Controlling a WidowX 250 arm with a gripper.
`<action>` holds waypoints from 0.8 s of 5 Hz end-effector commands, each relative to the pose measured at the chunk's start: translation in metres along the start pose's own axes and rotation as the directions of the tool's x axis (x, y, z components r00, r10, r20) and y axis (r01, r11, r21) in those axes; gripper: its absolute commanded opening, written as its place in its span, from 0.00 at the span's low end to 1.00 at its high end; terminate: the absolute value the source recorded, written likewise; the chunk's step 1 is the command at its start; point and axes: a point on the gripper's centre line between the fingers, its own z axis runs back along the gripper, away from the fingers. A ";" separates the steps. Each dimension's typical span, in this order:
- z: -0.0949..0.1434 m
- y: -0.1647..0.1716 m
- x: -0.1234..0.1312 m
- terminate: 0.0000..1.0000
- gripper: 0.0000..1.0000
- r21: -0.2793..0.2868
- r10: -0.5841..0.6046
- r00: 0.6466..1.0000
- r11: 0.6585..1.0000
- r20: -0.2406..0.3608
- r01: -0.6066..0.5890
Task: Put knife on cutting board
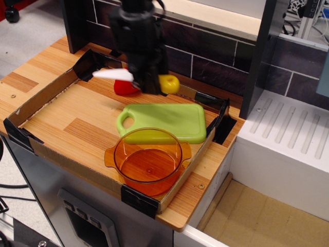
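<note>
My black gripper point(146, 82) is shut on the knife and holds it in the air above the far edge of the tray. The knife's white blade point(112, 74) sticks out to the left and its yellow handle point(169, 83) to the right. The light-green cutting board point(167, 121) lies flat in the tray, just in front of and below the gripper, with its loop handle at the front left. The knife is not touching the board.
A red toy pepper point(123, 87) sits behind the knife, partly hidden by the gripper. An orange transparent bowl point(148, 159) overlaps the board's front edge. A cardboard tray wall point(31, 103) rings the wooden surface. A dark tiled wall stands behind; a white sink unit point(288, 149) is at the right.
</note>
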 end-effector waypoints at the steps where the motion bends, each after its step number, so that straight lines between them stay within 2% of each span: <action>1: -0.011 0.005 -0.007 0.00 0.00 -0.043 0.021 0.999 0.999 0.043 -0.019; 2: -0.015 0.013 -0.012 0.00 0.00 -0.018 0.014 0.999 1.000 0.039 -0.013; 3: -0.023 0.016 -0.014 0.00 1.00 -0.002 -0.010 0.999 1.000 0.050 0.010; 4: -0.022 0.011 -0.013 0.00 1.00 0.026 -0.049 0.997 0.999 0.058 0.047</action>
